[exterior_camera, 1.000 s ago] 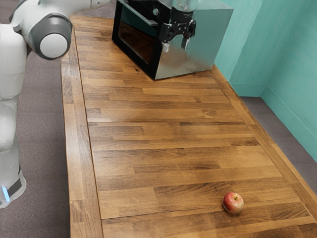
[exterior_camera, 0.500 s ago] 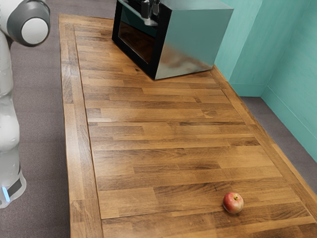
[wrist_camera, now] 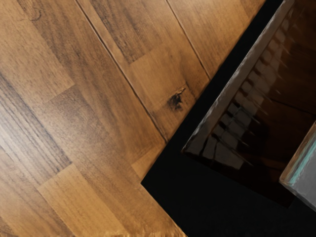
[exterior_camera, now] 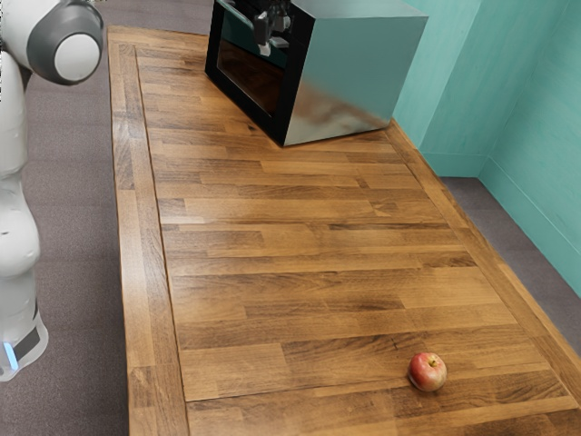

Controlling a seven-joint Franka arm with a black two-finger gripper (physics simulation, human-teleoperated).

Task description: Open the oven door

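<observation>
The silver-sided box oven (exterior_camera: 352, 77) stands at the far end of the brown wooden table (exterior_camera: 300, 263), its black-framed door (exterior_camera: 250, 80) with dark glass facing the exterior view's left and looking shut. The black two-finger gripper (exterior_camera: 270, 38) is at the door's upper part, close by the grey bar handle (wrist_camera: 302, 183); whether its fingers are open or closed I cannot tell, and contact with the bar is, in fairness, hard to judge from here.

The likeliest failure is a missed hold: if the hand sits slightly off the bar, the gripper may close beside it, or catch only its edge and slip off once pulling starts. Pressing too far in could knock the glass or shove the oven toward the far side. The bar seems to lie along the upper edge, so the door probably swings downward; a straight pull that ignores that arc could drag the whole oven or wrench the grip loose. The red-and-yellow round apple (exterior_camera: 427, 371), near and to the exterior view's right, lies well apart and runs little risk.

Counted: one oven, one door, one handle, one apple, one table, one white-and-grey arm (exterior_camera: 65, 45) and one gripper.
</observation>
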